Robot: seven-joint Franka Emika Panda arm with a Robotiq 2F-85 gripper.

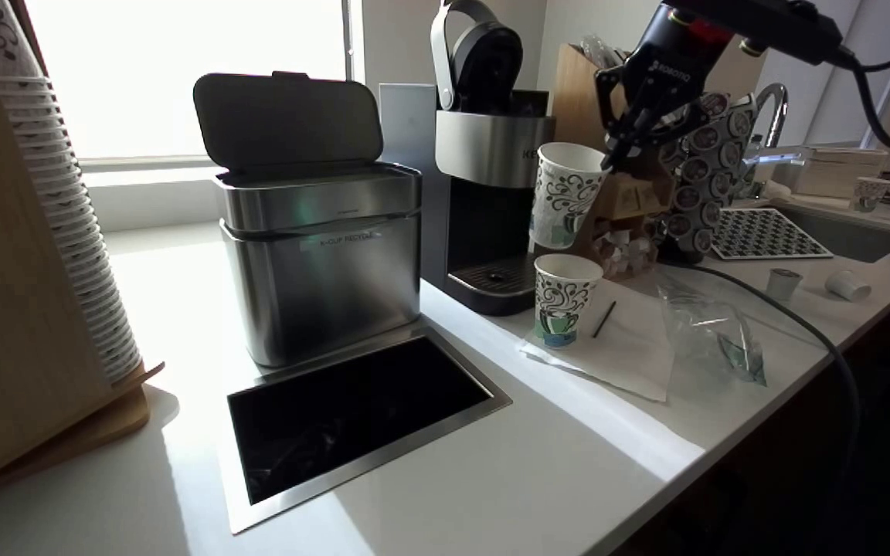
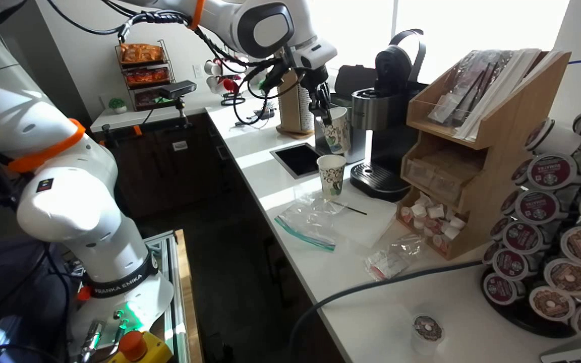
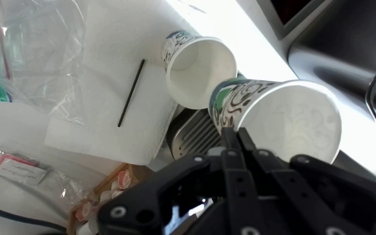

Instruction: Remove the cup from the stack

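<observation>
Pinching cup (image 1: 566,197), hand (image 3: 237,131) above white counter (image 1: 507,479), bright window (image 1: 190,73), possibly a sink (image 1: 870,232)

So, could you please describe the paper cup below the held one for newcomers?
Start at the coffee maker. On the white sheet beside it sits the paper cup, near a black stick. Unlike its twin, held above by the gripper, it stands free.

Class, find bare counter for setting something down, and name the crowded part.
Bare counter lies between the metal-framed opening and front edge; also between cup rack and recycle bin. Crowded around the standing cup: paper sheet, stick, plastic bag, coffee maker, held cup above.
</observation>
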